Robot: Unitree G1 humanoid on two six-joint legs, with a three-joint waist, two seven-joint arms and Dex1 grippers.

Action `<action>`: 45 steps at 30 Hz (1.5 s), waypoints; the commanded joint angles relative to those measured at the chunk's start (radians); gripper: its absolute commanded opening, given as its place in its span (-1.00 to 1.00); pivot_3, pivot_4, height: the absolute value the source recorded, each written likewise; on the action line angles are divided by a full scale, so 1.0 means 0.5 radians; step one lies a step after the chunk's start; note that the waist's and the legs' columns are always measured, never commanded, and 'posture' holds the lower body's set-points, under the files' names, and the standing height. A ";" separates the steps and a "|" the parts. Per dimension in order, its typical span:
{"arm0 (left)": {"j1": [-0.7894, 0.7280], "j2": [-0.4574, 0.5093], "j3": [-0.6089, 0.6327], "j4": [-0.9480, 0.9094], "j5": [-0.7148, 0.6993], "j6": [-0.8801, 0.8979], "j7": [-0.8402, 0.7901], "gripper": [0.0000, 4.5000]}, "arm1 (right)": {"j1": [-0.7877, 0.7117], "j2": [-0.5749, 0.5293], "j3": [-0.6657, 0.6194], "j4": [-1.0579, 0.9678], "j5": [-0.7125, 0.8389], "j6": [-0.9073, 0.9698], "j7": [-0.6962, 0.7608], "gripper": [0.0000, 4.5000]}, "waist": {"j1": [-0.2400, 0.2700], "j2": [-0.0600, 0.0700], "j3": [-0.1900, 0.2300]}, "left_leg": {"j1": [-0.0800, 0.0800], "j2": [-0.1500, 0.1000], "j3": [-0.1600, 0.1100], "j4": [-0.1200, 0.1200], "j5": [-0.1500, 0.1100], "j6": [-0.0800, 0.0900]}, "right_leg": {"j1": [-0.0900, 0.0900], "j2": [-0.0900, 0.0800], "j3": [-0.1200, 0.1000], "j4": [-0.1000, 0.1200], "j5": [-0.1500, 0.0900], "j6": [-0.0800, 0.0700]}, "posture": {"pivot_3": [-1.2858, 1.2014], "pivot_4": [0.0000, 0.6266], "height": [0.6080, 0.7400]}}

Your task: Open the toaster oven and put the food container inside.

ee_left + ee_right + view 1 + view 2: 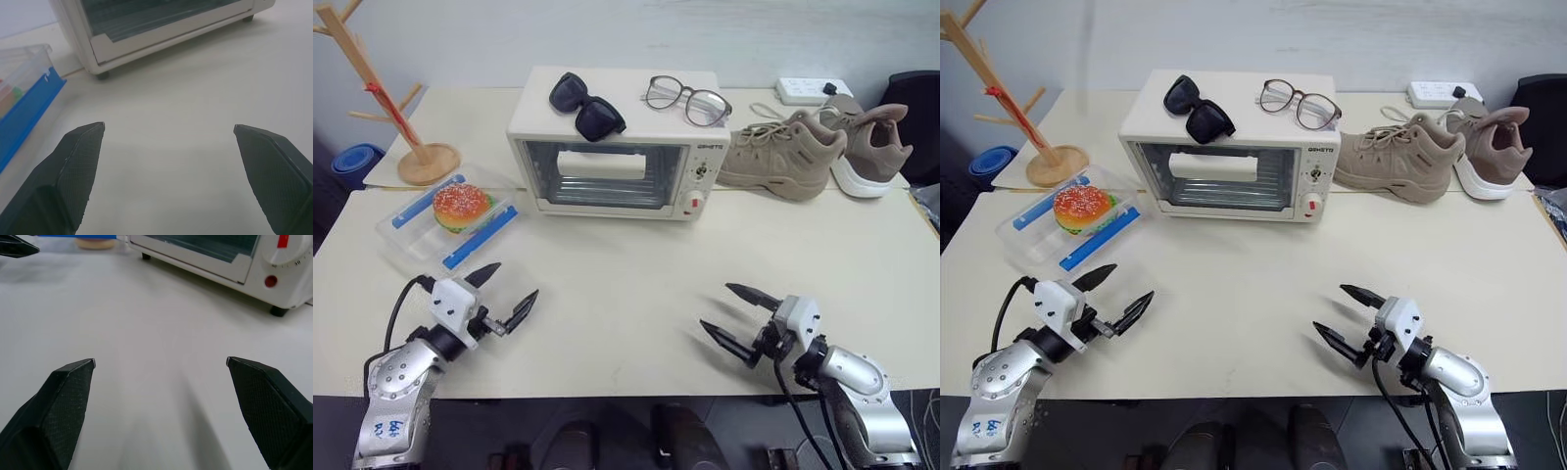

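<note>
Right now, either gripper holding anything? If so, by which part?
Nothing held. The left gripper and the right gripper are both open over the bare cream table, short of the clear blue-clipped plastic food container.

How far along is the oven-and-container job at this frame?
Nothing looks done: the toaster oven has its glass door shut, and the food container sits on the table to its left. Nothing is in hand; the left gripper and right gripper hover open and empty. Left: open the door, load the container.

Cream table (636, 294), pale grey wall (607, 29) behind, dark floor at left
</note>
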 commanded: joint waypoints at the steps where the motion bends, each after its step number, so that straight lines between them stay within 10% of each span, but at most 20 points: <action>1: -0.017 0.063 0.029 -0.072 -0.072 0.041 -0.066 1.00 | -0.110 0.016 0.056 -0.110 0.031 0.075 -0.019 1.00 | 0.001 0.000 0.000 | 0.000 0.000 -0.001 0.000 0.000 0.000 | 0.000 0.000 0.000 0.000 0.000 0.000 | 0.03 -0.52 1.00; 6: 0.086 0.297 0.158 -0.263 -0.744 0.797 -0.298 1.00 | -0.452 0.078 0.111 -0.202 0.154 0.440 -0.169 1.00 | -0.009 -0.001 0.000 | -0.005 0.002 -0.001 0.000 0.000 -0.002 | -0.004 0.000 0.000 0.000 0.000 -0.001 | 0.03 -0.52 1.00; 18: -0.039 0.449 0.469 -0.417 -0.842 0.766 -0.390 1.00 | -1.376 0.300 0.223 0.236 0.100 0.805 -0.361 1.00 | -0.002 0.001 0.001 | -0.010 -0.001 -0.006 0.000 0.000 -0.004 | -0.006 -0.003 -0.005 -0.003 -0.002 -0.004 | 0.03 -0.52 1.00; 37: -0.169 0.350 0.532 -0.442 -0.974 0.951 -0.176 1.00 | -1.445 0.351 0.462 0.184 -0.032 0.663 0.066 1.00 | -0.004 0.001 0.001 | -0.011 0.001 -0.005 0.000 0.001 -0.005 | -0.009 0.000 -0.005 0.011 -0.002 -0.004 | 0.03 -0.52 1.00; 45: -0.705 0.521 0.476 0.048 -0.838 0.884 -0.212 0.08 | -1.245 0.188 0.554 0.141 -0.184 0.403 0.235 1.00 | -0.002 0.000 0.001 | -0.008 -0.001 -0.004 0.002 0.003 -0.008 | -0.009 0.002 -0.005 0.009 -0.002 -0.004 | 0.03 -0.52 1.00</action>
